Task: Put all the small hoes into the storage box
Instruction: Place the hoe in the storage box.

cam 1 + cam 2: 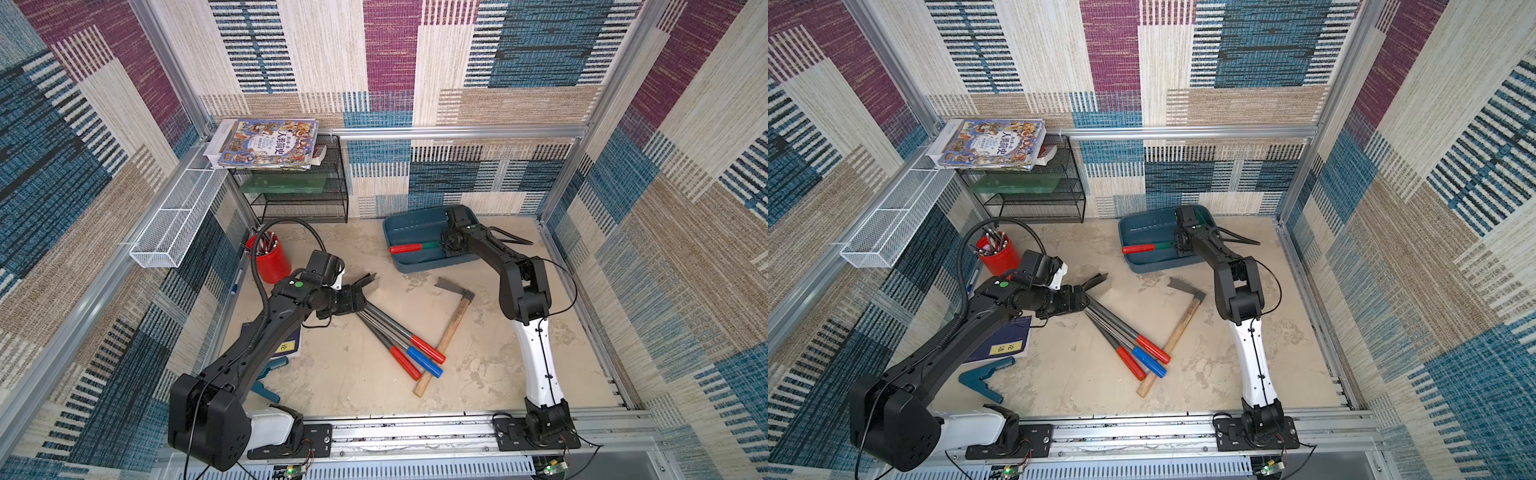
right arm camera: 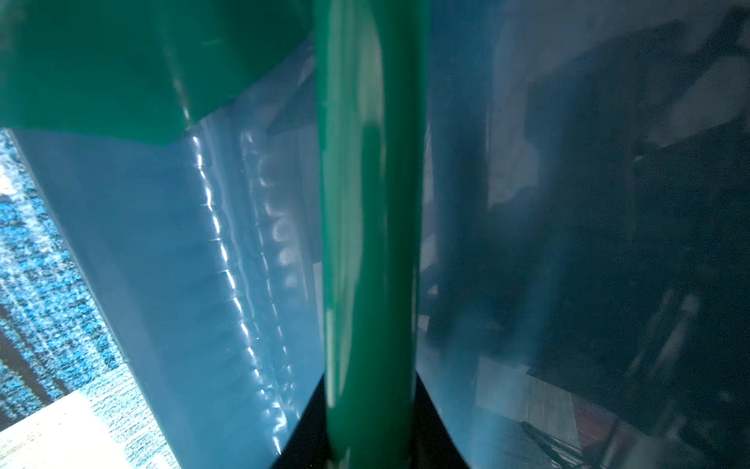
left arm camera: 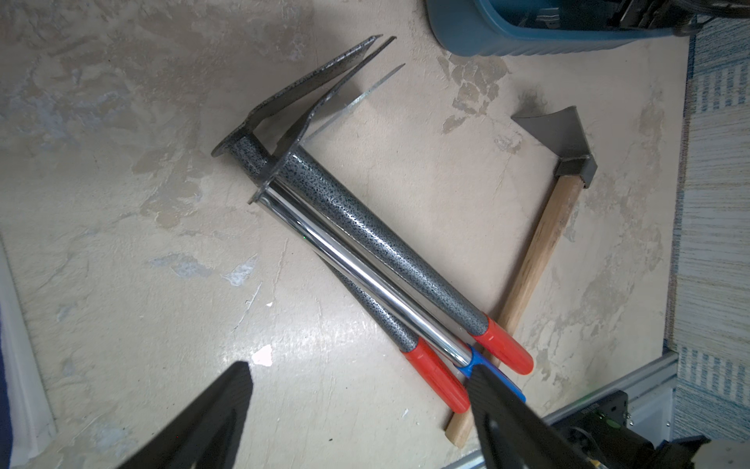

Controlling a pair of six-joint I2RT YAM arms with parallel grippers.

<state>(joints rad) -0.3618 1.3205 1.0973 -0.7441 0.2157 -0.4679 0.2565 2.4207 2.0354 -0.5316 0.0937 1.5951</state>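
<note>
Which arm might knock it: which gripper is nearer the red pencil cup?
Left. The left gripper hangs open near the red pencil cup, over the metal tools; the right gripper sits across the table, shut on a green-shafted tool in the storage box.

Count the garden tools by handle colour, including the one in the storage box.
Red grip: 3, two speckled-shaft tools and the green small hoe in the storage box
Blue grip: 1, chrome-shaft tool
Bare wood handle: 1, wooden-handled hoe
Total: 5
</note>
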